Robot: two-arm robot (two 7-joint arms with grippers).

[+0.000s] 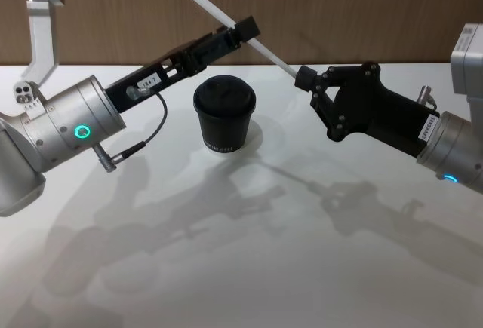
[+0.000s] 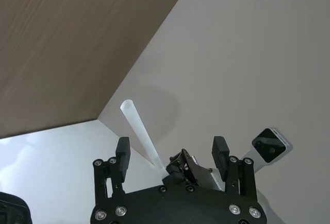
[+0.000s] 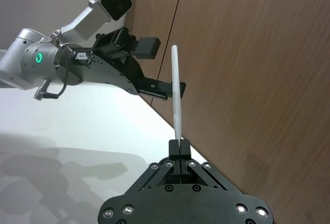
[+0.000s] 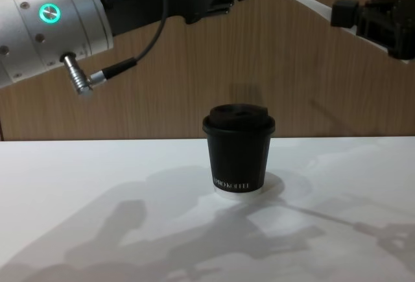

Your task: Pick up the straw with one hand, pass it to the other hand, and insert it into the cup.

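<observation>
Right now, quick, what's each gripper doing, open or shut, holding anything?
The left gripper is open, straddling the straw without clamping it.
The right gripper is shut on the straw's lower end.

Cup [image 4: 238, 159]: matt black paper wall, white base rim. Its domed lid [image 4: 238, 118] is matt black and plastic-like.
Straw [image 1: 226, 17], above the cup: smooth, white, slightly translucent, plastic in look.
Left pincer [image 1: 247, 29] and right pincer [image 1: 303, 79]: matt black plastic bodies with bright metal screw heads [image 3: 240, 209].
Left wrist cylinder [image 1: 68, 128], left of the cup: satin silver metal. Its cable [image 1: 164, 117] has a black rubber-like sheath and its plug [image 4: 78, 81] is bright metal.
Worktop [image 1: 226, 268]: smooth, white, low sheen.
Wall panel [image 4: 162, 100], behind the cup: matt brown wood grain.
</observation>
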